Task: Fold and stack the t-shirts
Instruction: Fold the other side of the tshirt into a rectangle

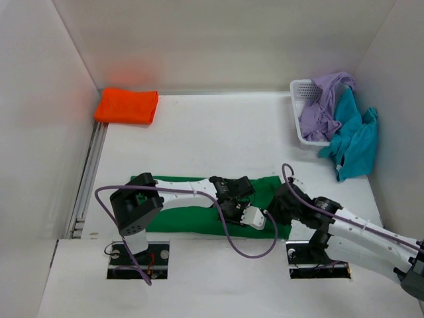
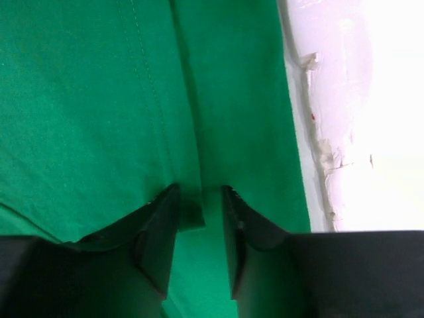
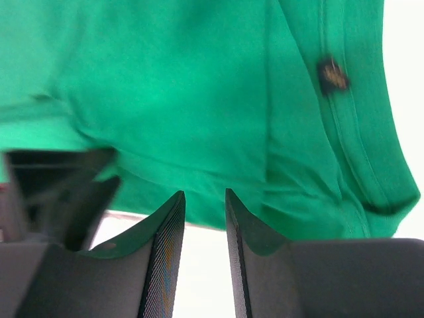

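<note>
Left end effector fingers fill the lens: narrow gap, tips over the dark green t-shirt. A small fold sits between them, and I cannot tell whether I grip it. Right end effector: narrow gap, nothing in it, tips at that shirt's hem. The shirt lies as a long strip on the near bench. Beyond it, far left: folded orange t-shirt. Far right: lavender t-shirt in white mesh basket, teal t-shirt draped over its side.

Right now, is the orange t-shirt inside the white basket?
No, the orange t-shirt lies folded at the table's far left corner, well apart from the basket.
</note>
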Robot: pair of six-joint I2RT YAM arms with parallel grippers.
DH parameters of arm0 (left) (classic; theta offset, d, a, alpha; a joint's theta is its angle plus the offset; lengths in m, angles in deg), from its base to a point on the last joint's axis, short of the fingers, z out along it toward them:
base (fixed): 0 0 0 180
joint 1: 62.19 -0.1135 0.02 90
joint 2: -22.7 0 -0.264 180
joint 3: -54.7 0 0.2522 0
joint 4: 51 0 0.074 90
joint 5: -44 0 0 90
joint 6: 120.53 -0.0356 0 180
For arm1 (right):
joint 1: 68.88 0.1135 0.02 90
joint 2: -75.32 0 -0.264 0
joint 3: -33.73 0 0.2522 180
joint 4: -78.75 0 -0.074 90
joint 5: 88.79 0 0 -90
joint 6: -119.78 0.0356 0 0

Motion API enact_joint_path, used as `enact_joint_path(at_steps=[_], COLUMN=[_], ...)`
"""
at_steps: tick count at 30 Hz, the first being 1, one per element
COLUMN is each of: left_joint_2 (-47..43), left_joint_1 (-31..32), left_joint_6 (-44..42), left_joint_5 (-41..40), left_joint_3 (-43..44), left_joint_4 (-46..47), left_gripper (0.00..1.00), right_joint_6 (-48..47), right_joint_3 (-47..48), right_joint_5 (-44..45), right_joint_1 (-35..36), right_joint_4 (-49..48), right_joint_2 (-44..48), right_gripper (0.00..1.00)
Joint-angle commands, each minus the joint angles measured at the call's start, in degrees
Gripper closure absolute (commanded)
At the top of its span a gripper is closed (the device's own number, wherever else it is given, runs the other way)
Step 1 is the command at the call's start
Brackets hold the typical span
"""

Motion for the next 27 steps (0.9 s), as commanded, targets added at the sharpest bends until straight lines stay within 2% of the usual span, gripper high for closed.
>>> enact_joint_path(at_steps=[1,4,8,16,18,25,27], left_joint_2=[-2.89,-3.06,-3.15,-2.98,-2.98,-3.15,-3.59], left_joint_1=[0.50,0.50,0.50,0.32,0.23,-0.73,-1.35], left_joint_6=[0.15,-1.17,-1.79,-1.88,-1.61,-1.44,-1.44], left_joint_5=[-1.94,-3.00,-3.97,-4.23,-4.23,-4.23,-4.41], left_joint_3=[-0.61,-1.57,-2.19,-2.19,-2.19,-2.54,-2.54], left_joint_4=[0.78,1.48,2.53,3.15,3.41,3.85,3.59], left_gripper=[0.67,0.66,0.66,0.84,0.87,0.97,0.99], right_joint_6=[6.25,8.72,8.99,10.04,10.04,9.69,9.95], right_joint_3=[-1.20,-2.09,-2.35,-3.67,-4.02,-5.34,-4.64], right_joint_5=[2.69,3.04,3.22,4.53,4.45,2.86,3.04], right_joint_1=[3.86,6.77,7.12,7.12,7.12,6.33,6.51], right_joint_4=[4.61,3.38,1.71,2.41,1.80,-0.05,0.91], right_joint_2=[-1.80,-4.26,-6.90,-3.66,-2.95,-1.28,-0.32], right_gripper=[0.65,0.65,0.65,0.66,0.70,1.00,1.00])
